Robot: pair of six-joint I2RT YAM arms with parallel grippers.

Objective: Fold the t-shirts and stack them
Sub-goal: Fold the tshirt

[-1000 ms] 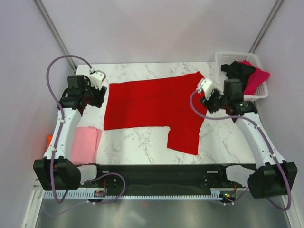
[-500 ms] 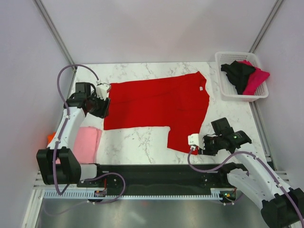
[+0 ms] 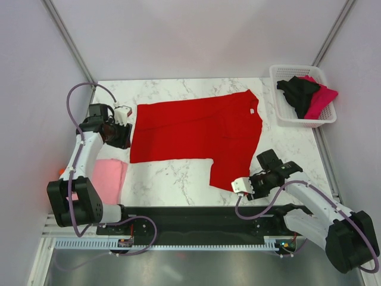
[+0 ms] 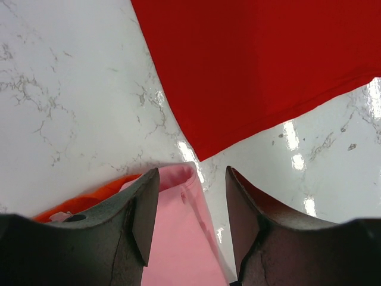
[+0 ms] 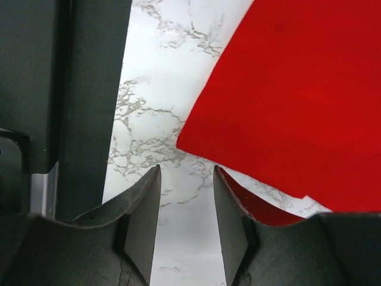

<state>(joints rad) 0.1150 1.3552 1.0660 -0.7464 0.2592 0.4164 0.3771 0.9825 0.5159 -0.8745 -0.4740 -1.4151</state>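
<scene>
**Room.** Pale lilac walls on three sides. Two metal posts slant up at the back corners.

**Table** (image 3: 166, 176), 1. White marble with grey veins and a glossy top. A dark rail runs along its near edge.

**Arms**, 2. White and black, with purple cables. The bases are at the near corners.

**T-shirts**, 5.
- Red shirt (image 3: 196, 128), 1. It is spread flat mid-table, with one sleeve reaching toward the near edge.
- Pink shirt (image 3: 110, 179), 1. It is folded at the near left, just beside the red shirt's near-left corner and apart from it.
- Black shirt (image 3: 300, 92), 1. It is bunched in the basket.
- Magenta shirt (image 3: 321, 98), 1. It is bunched beside the black one and spills over the basket's right rim.
- Orange shirt (image 4: 89, 193), 1. It lies under the pink shirt's left edge.

**Basket** (image 3: 303, 122), 1. White lattice, at the far right corner.

**Grippers**, 2.
- Left gripper (image 4: 191, 179). The jaws are apart and grip nothing. It hangs over the pink shirt's far end, near the red corner.
- Right gripper (image 5: 186, 173). The jaws are apart and grip nothing. It hangs over bare marble just beside the red sleeve's near corner.

**Hard to make out.** Only a sliver of the orange shirt shows. The shapes of the black and magenta shirts are lost in folds. Whether the left fingers touch the pink cloth cannot be told.
</scene>
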